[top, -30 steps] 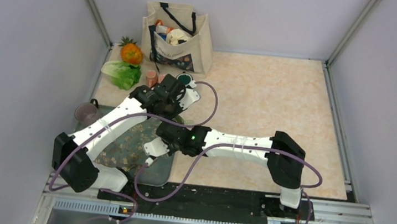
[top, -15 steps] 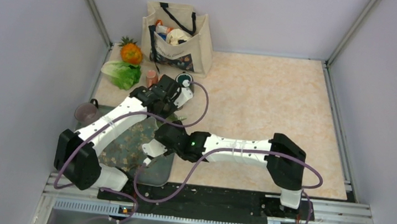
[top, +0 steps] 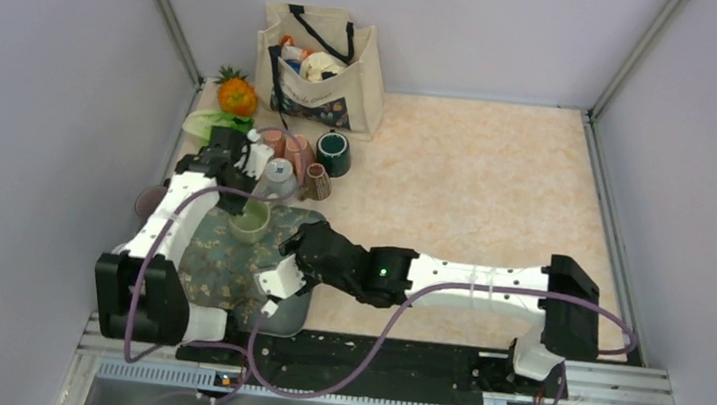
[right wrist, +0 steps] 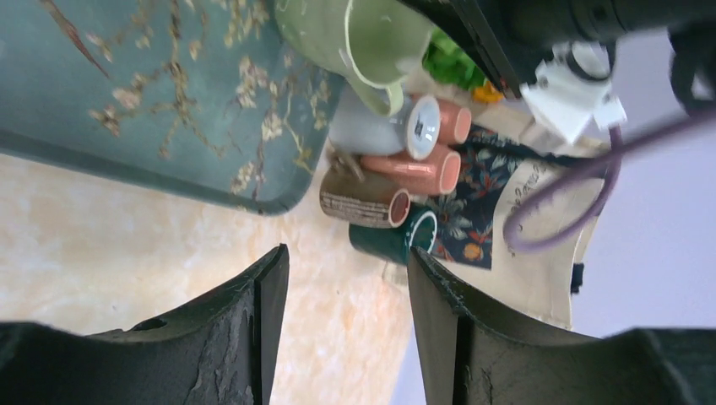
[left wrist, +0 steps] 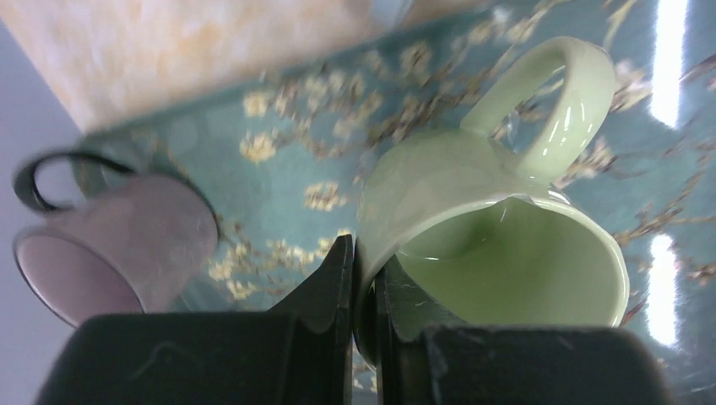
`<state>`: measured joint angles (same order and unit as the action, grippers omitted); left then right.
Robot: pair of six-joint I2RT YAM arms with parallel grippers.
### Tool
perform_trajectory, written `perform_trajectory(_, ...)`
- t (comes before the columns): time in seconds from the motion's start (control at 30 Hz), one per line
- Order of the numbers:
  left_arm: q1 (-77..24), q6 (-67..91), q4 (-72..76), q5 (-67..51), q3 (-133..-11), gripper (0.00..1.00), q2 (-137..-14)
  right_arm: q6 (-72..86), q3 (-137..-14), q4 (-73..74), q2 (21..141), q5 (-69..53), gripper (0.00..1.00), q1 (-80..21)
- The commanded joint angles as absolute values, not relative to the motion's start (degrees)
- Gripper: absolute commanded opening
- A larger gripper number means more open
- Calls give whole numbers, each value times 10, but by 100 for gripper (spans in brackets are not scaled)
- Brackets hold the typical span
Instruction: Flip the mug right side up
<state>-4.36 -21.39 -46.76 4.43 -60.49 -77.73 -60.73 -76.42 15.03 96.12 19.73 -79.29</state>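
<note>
The left end effector pinches the mug by its rim over the tray, while the right end effector hangs spread wide, empty.

light: bright, even | glare: tray | blur: wrist views

Tabletop was beige, marbled, walled on three sides. Far left: canvas tote bag stood by back wall. Orange fruit sat left of bag, lettuce just nearer than fruit. In front of bag, tight cluster: pink cups, grey cup, brown cup, dark green cup at right end. Near left: teal floral tray lay flat, far edge near cluster.
</note>
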Motion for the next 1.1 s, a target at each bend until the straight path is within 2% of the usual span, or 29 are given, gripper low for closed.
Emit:
perform_trajectory(0.0, 58, -254, -510, -5, -558, 0, -686, -558, -746, 146, 891, 88, 54, -800)
perform_trajectory(0.23, 250, -350, -588, -57, -510, 0, -616, -544, -704, 112, 858, 60, 54, -799)
perform_trajectory(0.43, 384, -423, -576, -99, -484, 0, -602, -542, -694, 103, 859, 54, 54, -793)
perform_trajectory(0.6, 434, -457, -548, -88, -462, 0, -593, -539, -687, 103, 856, 51, 54, -787)
perform_trajectory(0.9, 466, -488, -460, -72, -417, 0, -596, -532, -668, 94, 846, 48, 54, -780)
perform_trajectory(0.93, 469, -495, -455, -77, -415, 2, -597, -531, -667, 93, 844, 48, 54, -779)
perform_trajectory(1.07, 476, -501, -449, -76, -423, 40, -594, -531, -664, 91, 840, 52, 54, -776)
